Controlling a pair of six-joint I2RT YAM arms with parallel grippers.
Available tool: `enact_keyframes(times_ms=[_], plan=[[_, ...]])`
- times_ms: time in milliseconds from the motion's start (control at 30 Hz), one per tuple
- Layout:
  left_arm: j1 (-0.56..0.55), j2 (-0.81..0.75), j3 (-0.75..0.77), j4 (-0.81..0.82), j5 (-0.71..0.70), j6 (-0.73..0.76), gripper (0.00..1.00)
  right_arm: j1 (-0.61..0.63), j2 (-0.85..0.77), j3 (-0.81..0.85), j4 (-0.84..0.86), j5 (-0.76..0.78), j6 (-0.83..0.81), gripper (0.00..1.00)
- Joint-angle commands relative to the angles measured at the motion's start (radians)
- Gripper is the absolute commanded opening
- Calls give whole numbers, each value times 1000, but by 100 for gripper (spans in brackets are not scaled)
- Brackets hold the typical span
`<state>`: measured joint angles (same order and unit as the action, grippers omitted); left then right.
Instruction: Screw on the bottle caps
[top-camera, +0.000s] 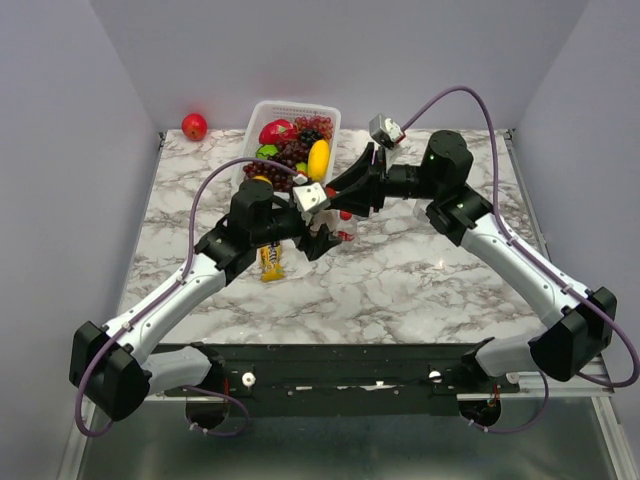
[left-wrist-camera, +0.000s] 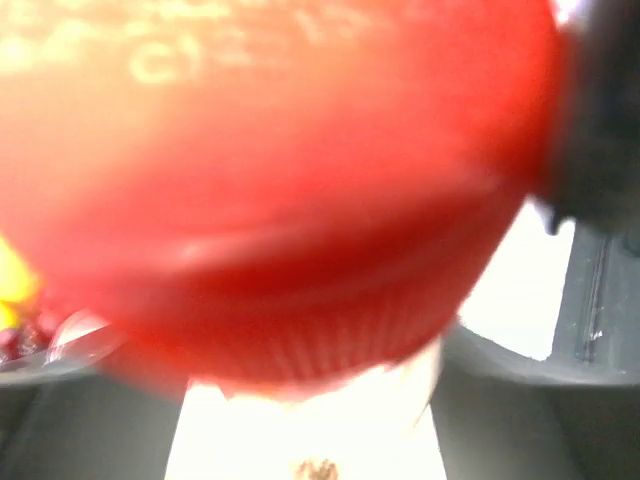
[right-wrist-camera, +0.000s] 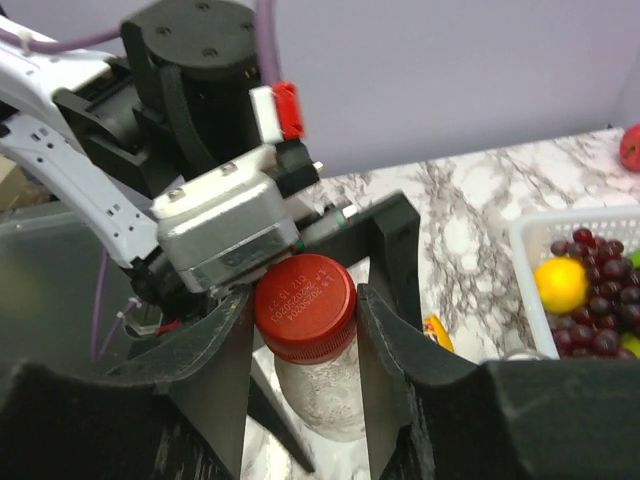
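A red bottle cap (right-wrist-camera: 305, 305) sits on the neck of a small clear bottle (right-wrist-camera: 320, 395), held up over the marble table. My right gripper (right-wrist-camera: 303, 300) is shut on this cap, one finger pressed to each side. In the top view both grippers meet at mid table, the right gripper (top-camera: 347, 203) just above the left gripper (top-camera: 325, 236). The left gripper's black finger (right-wrist-camera: 397, 250) stands off the cap behind it. In the left wrist view the red cap (left-wrist-camera: 280, 200) fills the frame as a blur, and the left gripper (left-wrist-camera: 310, 430) has its jaws wide apart below it. Another bottle shows on the table beside the grippers.
A white basket (top-camera: 258, 112) of grapes and other fruit stands at the back of the table, its rim (right-wrist-camera: 525, 235) close on the right in the right wrist view. A red apple (top-camera: 194, 126) lies at the back left corner. A yellow packet (top-camera: 271, 262) lies under the left arm.
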<state>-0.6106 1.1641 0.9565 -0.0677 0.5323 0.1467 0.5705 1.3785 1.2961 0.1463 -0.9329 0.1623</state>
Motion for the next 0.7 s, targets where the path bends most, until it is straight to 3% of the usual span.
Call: enact_keyframes(times_ms=[0,200,467,667], plan=[[6,-43,8,-74,-89,65,98,-26,-25,9,-106,36,-66,29],[8,-119,-28,-305,-147,208,98,-135,-58,11,-218,8,-151,28],[8,-155,-107,-368,-328,229,98,-264,-98,-101,-258,-6,-290,27],[9,-142,-137,-429,-367,287,98,-354,-82,-222,-226,-53,-411,26]])
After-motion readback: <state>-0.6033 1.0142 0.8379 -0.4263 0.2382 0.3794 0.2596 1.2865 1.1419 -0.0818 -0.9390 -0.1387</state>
